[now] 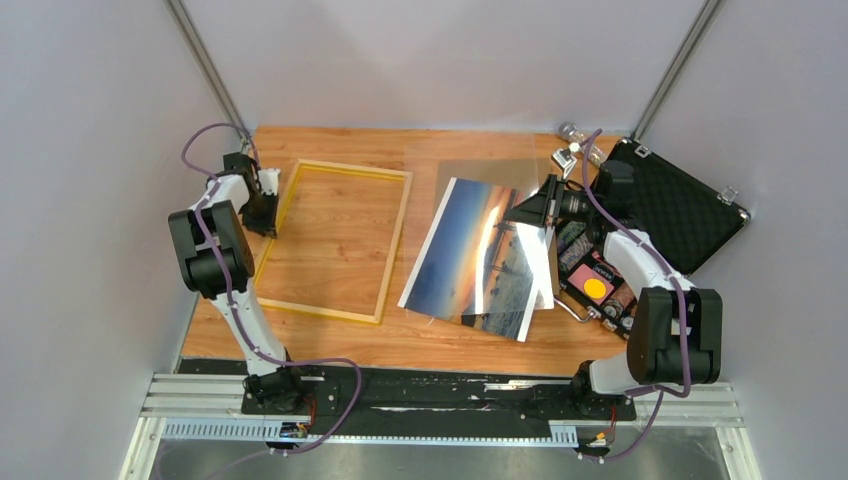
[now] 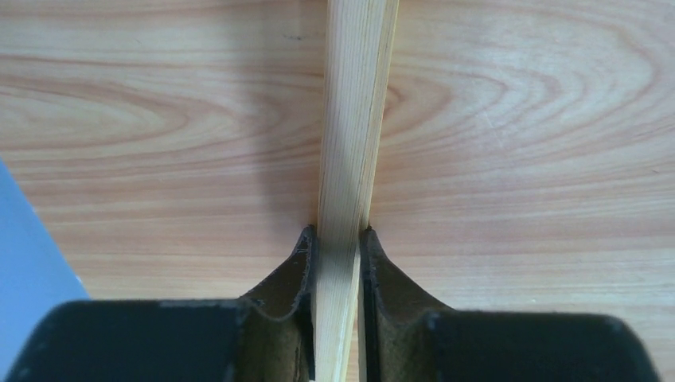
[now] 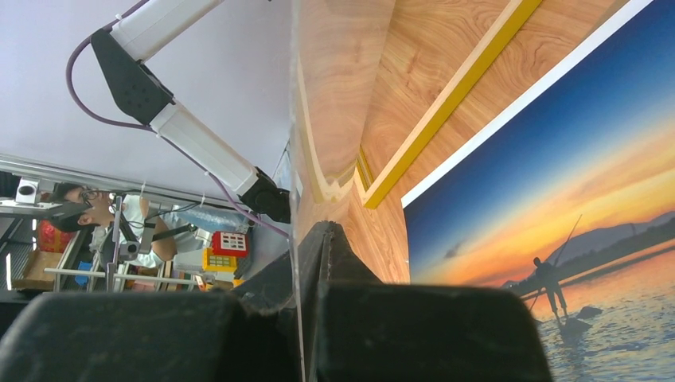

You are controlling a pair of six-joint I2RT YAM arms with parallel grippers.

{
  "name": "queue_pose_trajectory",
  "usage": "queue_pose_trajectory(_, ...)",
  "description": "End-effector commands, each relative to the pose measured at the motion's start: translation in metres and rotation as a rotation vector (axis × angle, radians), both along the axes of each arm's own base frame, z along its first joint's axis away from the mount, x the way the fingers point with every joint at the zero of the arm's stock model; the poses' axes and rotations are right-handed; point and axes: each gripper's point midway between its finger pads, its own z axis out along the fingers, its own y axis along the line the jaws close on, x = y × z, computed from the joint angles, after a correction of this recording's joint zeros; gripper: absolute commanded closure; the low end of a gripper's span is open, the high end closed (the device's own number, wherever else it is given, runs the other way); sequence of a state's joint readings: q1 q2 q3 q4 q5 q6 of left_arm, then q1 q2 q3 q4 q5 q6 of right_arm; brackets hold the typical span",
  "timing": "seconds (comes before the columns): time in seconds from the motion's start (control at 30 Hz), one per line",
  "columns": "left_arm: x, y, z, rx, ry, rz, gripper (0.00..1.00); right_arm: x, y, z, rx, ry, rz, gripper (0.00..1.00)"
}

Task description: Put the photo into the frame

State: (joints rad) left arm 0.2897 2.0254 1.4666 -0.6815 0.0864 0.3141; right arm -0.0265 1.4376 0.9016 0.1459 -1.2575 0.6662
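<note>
While the left gripper (image 2: pixel 338 239) pinches the frame (image 2: pixel 354 119), the right gripper (image 3: pixel 306 255) clamps a clear pane (image 1: pixel 490 170).

Both left fingers (image 2: pixel 290 274) press against one thin yellow rail of the frame, on its left side, and the frame lies flat on the wooden table (image 1: pixel 420 340) with bare wood showing through its opening. The right jaws are closed on the pane's edge (so thin that it shows only as a line between them), holding it raised by the far end of the photo (image 1: pixel 470 255). The photo lies face up and askew on the table, just right of the frame and outside it, with a black foam-lined case (image 1: pixel 680 205) open beyond it.
</note>
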Motion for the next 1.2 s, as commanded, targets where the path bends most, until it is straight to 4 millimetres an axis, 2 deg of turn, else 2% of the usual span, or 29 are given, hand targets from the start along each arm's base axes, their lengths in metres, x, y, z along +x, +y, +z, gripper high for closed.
queue_pose_trajectory(0.0, -0.014, -0.012, 0.008, -0.072, 0.014, 0.088, 0.91, 0.002, 0.001, 0.015, -0.007, -0.079, 0.011, 1.00)
queue_pose_trajectory(0.17, -0.019, -0.028, 0.011, -0.155, 0.030, 0.107, 1.00, 0.005, 0.001, 0.014, -0.008, -0.077, 0.010, 1.00)
queue_pose_trajectory(0.37, -0.025, -0.045, 0.015, -0.241, 0.033, 0.125, 1.00, 0.009, 0.001, 0.014, -0.010, -0.076, 0.008, 1.00)
queue_pose_trajectory(0.7, -0.030, -0.086, 0.022, -0.360, 0.010, 0.155, 1.00, 0.030, 0.004, 0.014, 0.010, -0.018, -0.001, 1.00)
queue_pose_trajectory(0.83, -0.032, -0.095, 0.025, -0.395, -0.001, 0.180, 1.00, 0.038, 0.007, 0.015, 0.014, -0.007, -0.006, 1.00)
queue_pose_trajectory(0.9, -0.033, -0.098, 0.027, -0.401, -0.011, 0.184, 1.00, 0.037, 0.020, 0.013, 0.013, -0.004, 0.023, 1.00)
queue_pose_trajectory(1.17, -0.042, -0.116, 0.023, -0.425, -0.012, 0.184, 1.00, 0.047, 0.050, 0.002, 0.019, 0.016, 0.065, 1.00)
